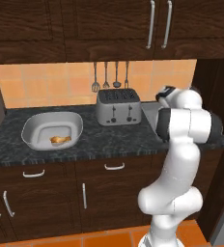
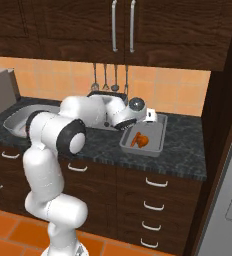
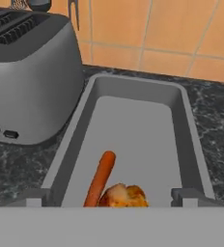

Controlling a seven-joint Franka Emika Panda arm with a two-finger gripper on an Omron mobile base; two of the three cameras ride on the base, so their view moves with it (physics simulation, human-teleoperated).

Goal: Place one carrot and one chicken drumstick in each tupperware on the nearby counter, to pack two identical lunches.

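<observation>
Gripper (image 3: 105, 198) spread wide over the near end of the rectangular tupperware (image 3: 181, 116), fingertips (image 3: 35, 198) grey and blocky, seen over both side walls. Nothing pinched between them; no clear contact with the container walls.

Rectangular tupperware: light grey, matte, smooth, shallow, tray-like with straight walls and a flat floor. Inside, near the gripper end, a carrot (image 3: 99, 179), thin, orange, tapered, lying lengthwise along the left half of the floor. Right beside it and touching, a chicken drumstick (image 3: 123, 196), golden-brown, lumpy, meaty end showing, lower part cut off by the frame edge. In the right base view the same pair as orange-brown shapes (image 2: 139, 140) in the tray, just past the arm's wrist.

Rounded tupperware (image 1: 36, 126): wider, bowl-like, light grey, soft corners, well to the left on the counter (image 1: 109, 142). One second drumstick (image 1: 60, 140) on its floor, tan, bulbous end and narrow bone end.

Counter: dark, marbled stone, faintly glossy. Between the two containers a toaster (image 1: 118, 107), brushed silver, boxy with rounded edges, slots on top, just beside the tray's left wall. Orange tile behind, with metal utensils (image 1: 111, 75) hanging.
</observation>
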